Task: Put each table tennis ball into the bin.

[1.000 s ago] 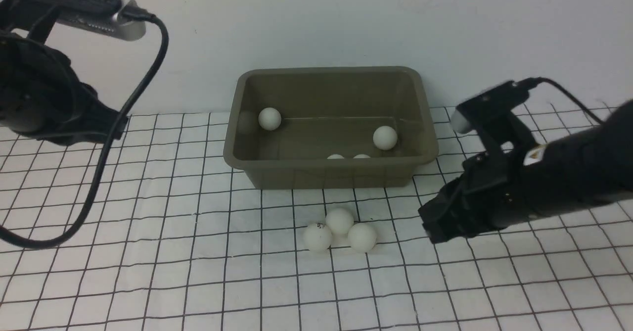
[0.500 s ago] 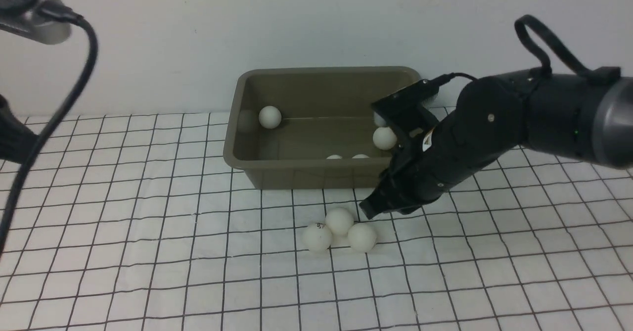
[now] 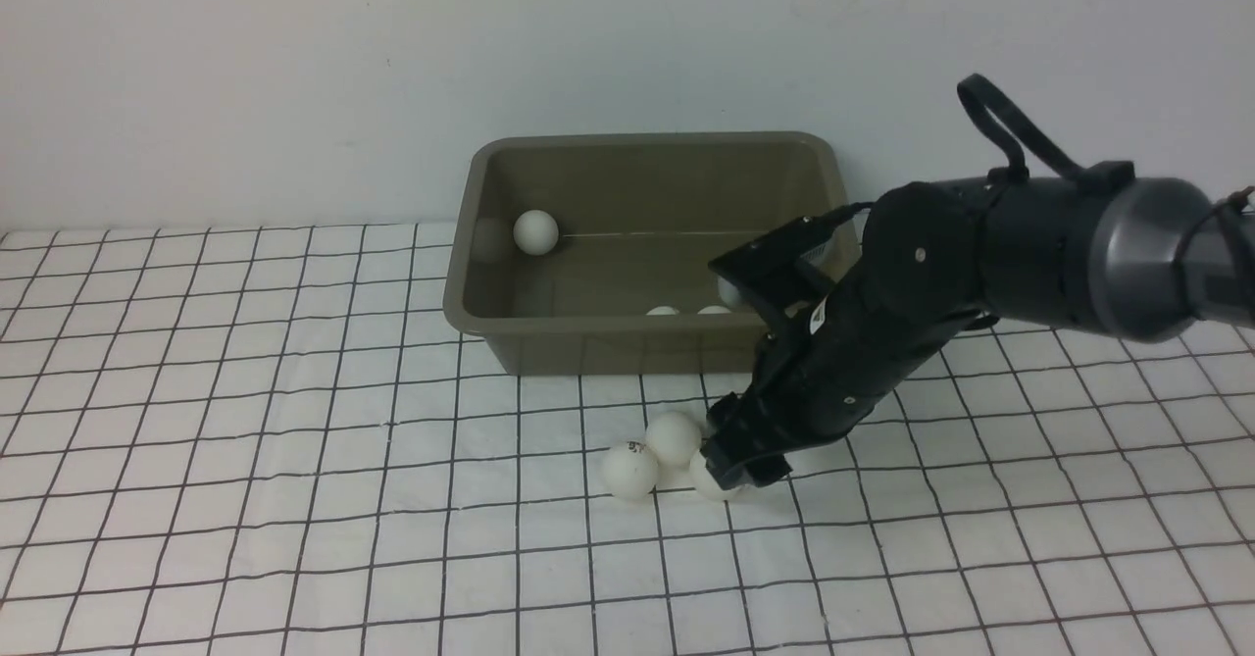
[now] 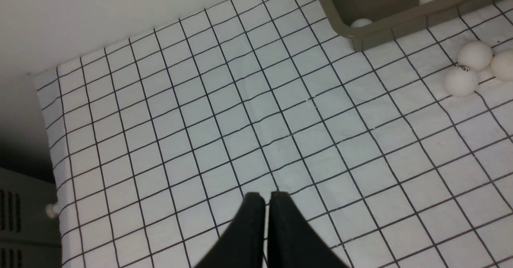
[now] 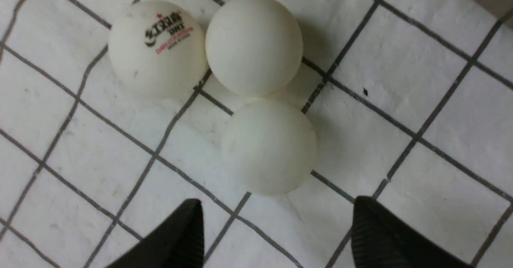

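Three balls (image 5: 254, 45) touching, right jaws spread in wrist view, left jaws clenched

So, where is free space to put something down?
Free: the gridded white cloth left of the olive-grey rectangular plastic tub, and the near strip. Crowded: before the tub, where three white plastic balls cluster at the right end effector.

White gridded table against a plain pale wall

A white cloth (image 3: 294, 538) ruled in thin black squares covers the table (image 3: 1029, 558) under and all around the right claw (image 3: 730, 465), faintly wrinkled; a tiny dark speck (image 5: 364, 92) lies on it a little ahead of that claw. The wall (image 3: 294, 68) rises beyond. Past the table's edge, well off to one side of the left claw (image 4: 266, 198), stands a dark grey vented panel (image 4: 16, 220).
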Controlling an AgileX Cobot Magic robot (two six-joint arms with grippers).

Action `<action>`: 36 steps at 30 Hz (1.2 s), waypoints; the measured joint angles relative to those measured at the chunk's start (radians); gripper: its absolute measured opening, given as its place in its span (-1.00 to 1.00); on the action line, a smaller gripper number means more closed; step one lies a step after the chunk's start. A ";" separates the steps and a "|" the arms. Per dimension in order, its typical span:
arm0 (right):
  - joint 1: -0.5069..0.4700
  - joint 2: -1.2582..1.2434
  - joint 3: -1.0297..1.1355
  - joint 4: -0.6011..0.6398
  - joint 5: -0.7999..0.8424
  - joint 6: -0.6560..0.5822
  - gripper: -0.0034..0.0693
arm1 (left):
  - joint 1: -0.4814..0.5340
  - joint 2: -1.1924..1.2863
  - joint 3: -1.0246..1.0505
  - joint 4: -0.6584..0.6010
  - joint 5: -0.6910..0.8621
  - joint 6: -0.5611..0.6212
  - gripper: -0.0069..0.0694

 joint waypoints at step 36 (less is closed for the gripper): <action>0.020 0.174 -0.167 -0.048 0.127 0.037 0.09 | 0.000 -0.011 0.000 -0.001 0.015 0.000 -0.83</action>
